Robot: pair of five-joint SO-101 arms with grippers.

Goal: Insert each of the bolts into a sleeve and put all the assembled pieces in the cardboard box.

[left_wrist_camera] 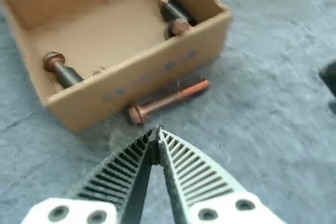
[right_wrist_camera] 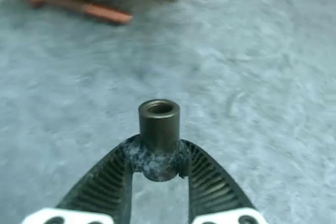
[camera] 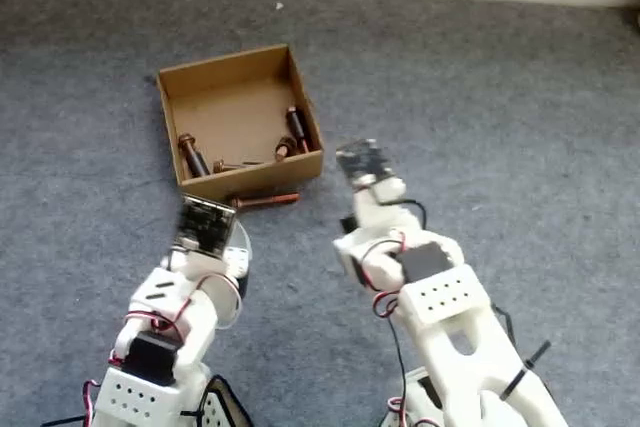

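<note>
My left arm (camera: 170, 317) sits folded low, and the left gripper (left_wrist_camera: 157, 136) is pinched together with nothing in it. The right arm (camera: 440, 299) is stretched forward, with the right gripper (right_wrist_camera: 157, 161) clamped around a sleeve (right_wrist_camera: 159, 121) that pokes out past the tips.

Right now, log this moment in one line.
left jaws: shut, empty | right jaws: shut on sleeve | bolt: lying beside cardboard box

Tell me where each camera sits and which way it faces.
High view: fixed above, looking down on the cardboard box, left arm and right arm.
Left wrist view: on the left arm, facing the box and loose bolt past the shut left gripper.
Right wrist view: on the right arm, facing the carpet past the right gripper holding a sleeve.
Shared: all three show the bolt beside the box.
</note>
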